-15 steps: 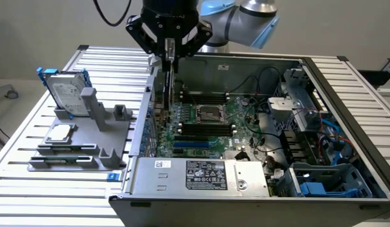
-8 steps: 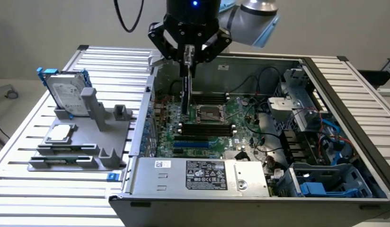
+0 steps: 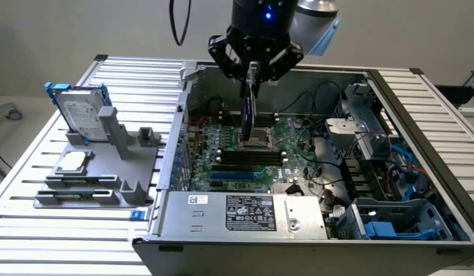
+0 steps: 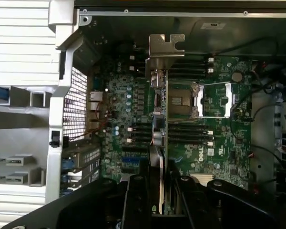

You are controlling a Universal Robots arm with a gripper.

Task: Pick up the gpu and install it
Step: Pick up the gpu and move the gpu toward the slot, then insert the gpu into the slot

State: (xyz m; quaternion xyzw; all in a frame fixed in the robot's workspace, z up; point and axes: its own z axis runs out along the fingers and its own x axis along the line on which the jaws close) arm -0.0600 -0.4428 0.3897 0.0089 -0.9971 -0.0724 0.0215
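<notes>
My gripper (image 3: 251, 76) hangs over the open computer case (image 3: 175, 172), shut on the gpu (image 3: 247, 115). The card points straight down, edge-on, with its lower end well above the green motherboard (image 3: 298, 167) near the CPU socket. In the wrist view the gpu (image 4: 158, 138) runs as a thin strip away from my gripper (image 4: 158, 188). Its silver end bracket (image 4: 165, 47) is at the far end, over the motherboard (image 4: 219, 143). The black fingers (image 4: 135, 195) press on both sides of the card.
On the exterior view's left, a grey fixture (image 3: 91, 187) holds a silver hard drive with blue rails (image 3: 82, 115) and a small silver CPU chip (image 3: 74, 162). The power supply (image 3: 248, 213) fills the case's near side. Cables and drive bays (image 3: 383, 172) crowd the exterior view's right.
</notes>
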